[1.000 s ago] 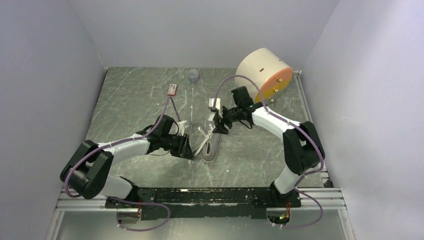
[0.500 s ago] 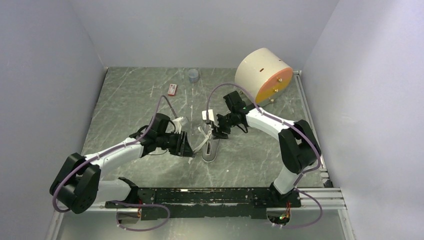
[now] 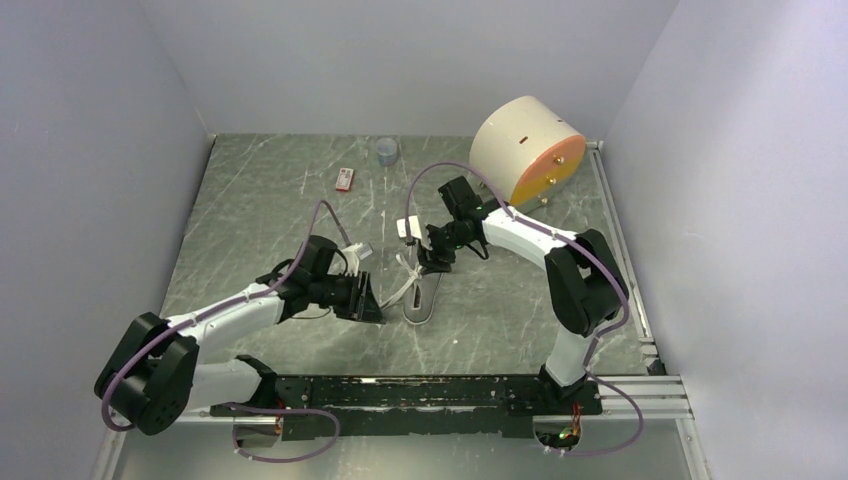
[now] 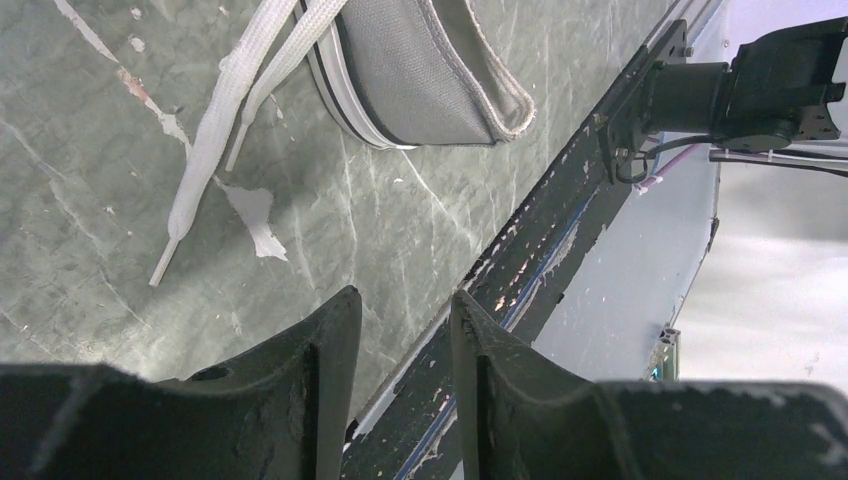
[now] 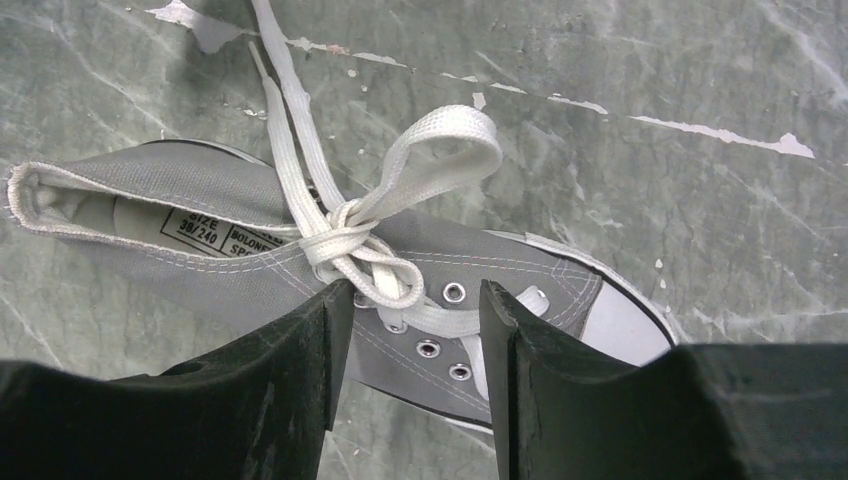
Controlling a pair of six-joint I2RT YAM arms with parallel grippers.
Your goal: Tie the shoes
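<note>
the grey sneaker point(image 3: 421, 300) lies in the middle of the desk point(image 3: 260, 200) between the two arms, heel toward the near rail. the right gripper point(image 5: 415, 290) hangs right over the eyelets with its jaws parted and nothing in them. the left gripper point(image 4: 405, 300) sits low beside the heel, jaws only a little apart, empty too. from the right wrist view the laces point(image 5: 345, 245) are knotted with one loop point(image 5: 445, 140) standing out. i can't make out a second one, so to me the bow looks half made or loose. a free lace tail point(image 4: 215, 120) lies flat on the desk near the left gripper. my worry is that a pinch on the knot itself, or a tug on the tail, could pull that loop straight through. nothing pins the shoe either, so a one-sided pull would likely just drag it, and a flat lace is easy to miss
</note>
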